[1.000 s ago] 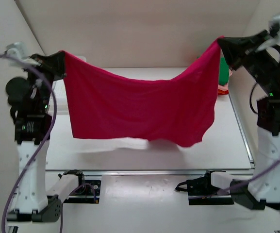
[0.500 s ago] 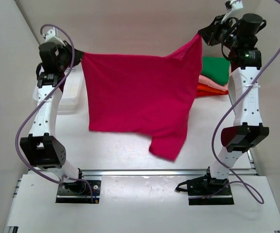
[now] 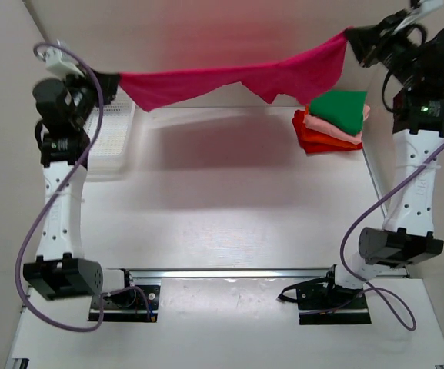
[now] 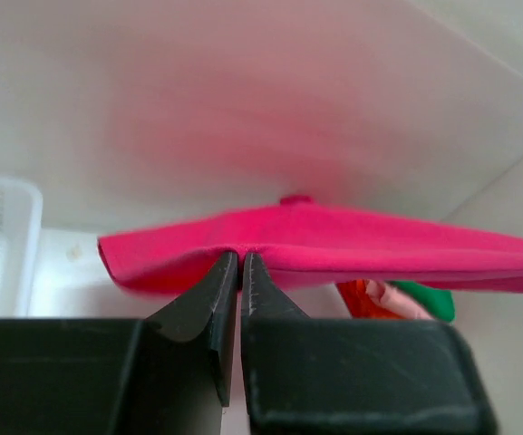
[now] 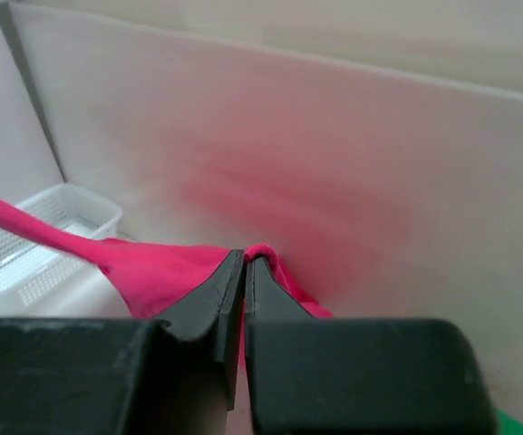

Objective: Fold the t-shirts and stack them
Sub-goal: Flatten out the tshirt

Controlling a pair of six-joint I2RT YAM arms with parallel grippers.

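**Item inspected:** the magenta shirt. It is off the table, drawn out between my two grippers as a long, shallow, sagging band. It hangs higher than the folded stack and runs off to that stack's left. In the overhead view its right end shows just past the stack's far side. No part of it touches the stack. A short flap droops from the band a little left of the stack.

**Grips:** My left gripper holds the shirt's left end, well to the left of the stack and higher than it. In the left wrist view my jaws are pinched nearly together, with the magenta edge caught between the tips. My right gripper holds the other end, above and beyond the stack. In the right wrist view those jaws are likewise pressed together on a small bunched fold of cloth at the tips.

**Stack:** It consists of four folded shirts, green on top, then light pink, orange, and red lowest. They lie on the table near its right edge. The layers are somewhat fanned rather than squared edge to edge.

**Surroundings:** A white mesh basket sits well to the left of the stack, beneath the shirt's left end. A plain pale wall rises behind the stack.
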